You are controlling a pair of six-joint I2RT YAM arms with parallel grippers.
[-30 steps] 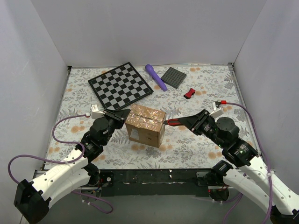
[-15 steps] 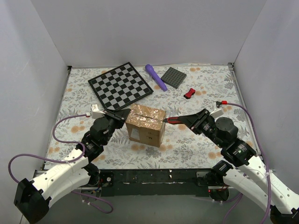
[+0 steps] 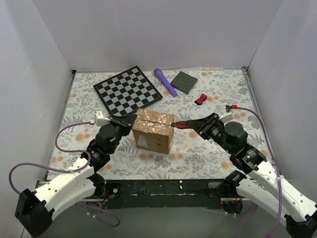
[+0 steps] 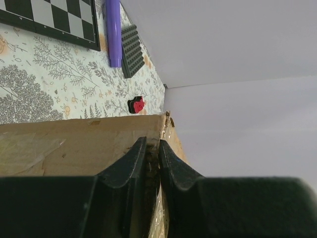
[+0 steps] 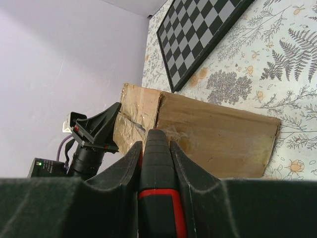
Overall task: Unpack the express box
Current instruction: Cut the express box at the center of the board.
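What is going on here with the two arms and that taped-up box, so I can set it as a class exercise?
Two robot arms are working on a taped brown cardboard box whose top flaps are closed. The left hand, fingers nearly together, is at the box's upper left edge, apparently steadying it. The right hand grips a red-and-black cutter with its tip at the box's upper right edge. As far as these views show, the box is not yet cut open.

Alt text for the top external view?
Two robot arms flank a taped express box: the left gripper at its left top edge, the right gripper pointing a red-and-black tool at its right top edge. A checkerboard lies behind.
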